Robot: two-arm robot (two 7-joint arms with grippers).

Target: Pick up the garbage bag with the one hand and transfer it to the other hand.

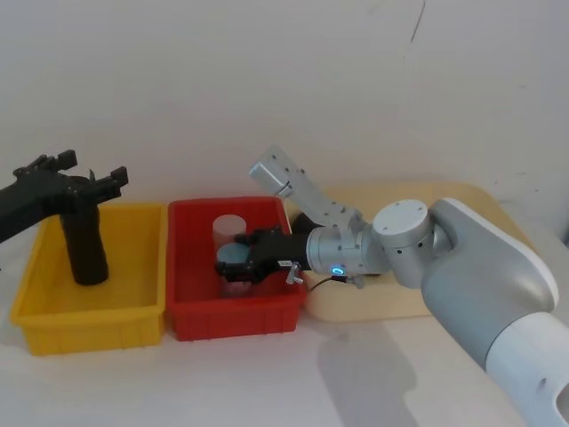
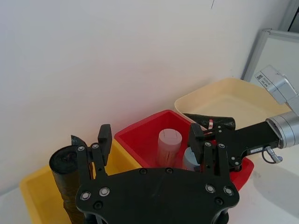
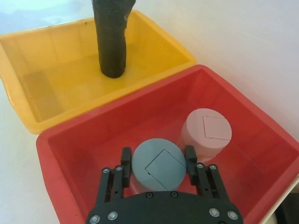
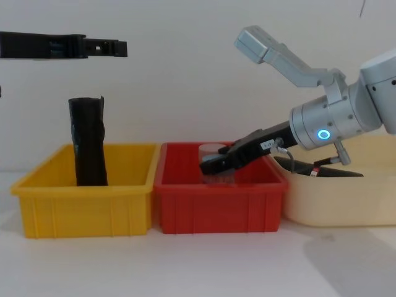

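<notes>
While our right tool (image 3: 158,169) sits in the red bin (image 3: 70,154), fingers straddling a grey cylinder (image 3: 158,164) and seemingly clamped on it, our left tool (image 1: 76,169) hangs open above the matte roll (image 1: 84,240) in the yellow bin (image 1: 53,320). We see the glossy bag (image 2: 212,122) lying in the beige tray (image 2: 252,100). We judge it light, slippery, best gripped mid-length.
</notes>
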